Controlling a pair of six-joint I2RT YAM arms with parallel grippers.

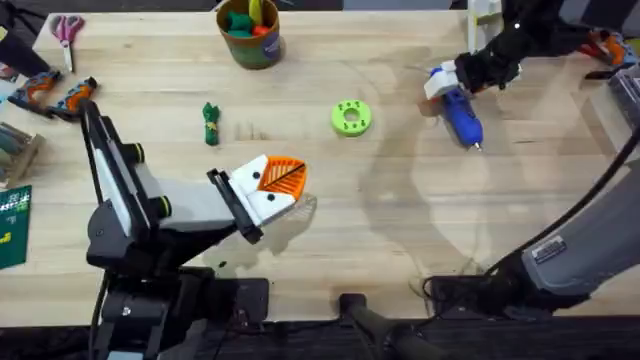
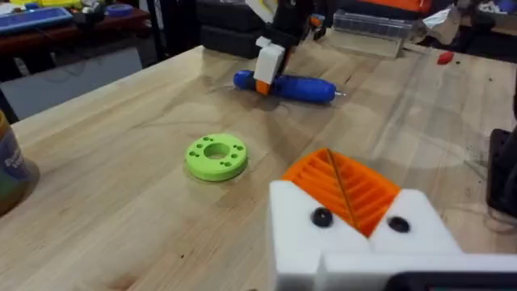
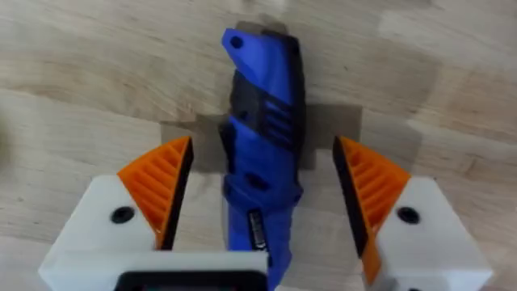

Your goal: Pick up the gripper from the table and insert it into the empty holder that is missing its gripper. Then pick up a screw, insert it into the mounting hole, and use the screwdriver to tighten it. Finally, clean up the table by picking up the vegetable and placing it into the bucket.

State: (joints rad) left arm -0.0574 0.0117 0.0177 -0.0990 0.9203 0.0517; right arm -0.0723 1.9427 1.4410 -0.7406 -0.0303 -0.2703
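Overhead: right gripper (image 1: 462,78) over the screwdriver (image 1: 462,115) on the table (image 1: 400,230), far right.

Left wrist: left gripper (image 2: 349,194), pads pressed together, holding nothing.

Right wrist: orange pads (image 3: 161,182) spread wide, straddling the screwdriver without touching; an off-centre squeeze may roll it away.

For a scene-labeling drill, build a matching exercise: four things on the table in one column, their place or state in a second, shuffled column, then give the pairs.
Things
1. blue screwdriver
2. dark-green toy vegetable
3. lime-green disc
4. bucket

Places or states
A. standing at the far edge of the table, holding colourful pieces
B. lying flat between the open fingers of the right gripper
C. lying alone on the bare wood, on the left arm's side of the disc
D. flat near the table's middle, ringed with small holes

Pairs: 1-B, 2-C, 3-D, 4-A
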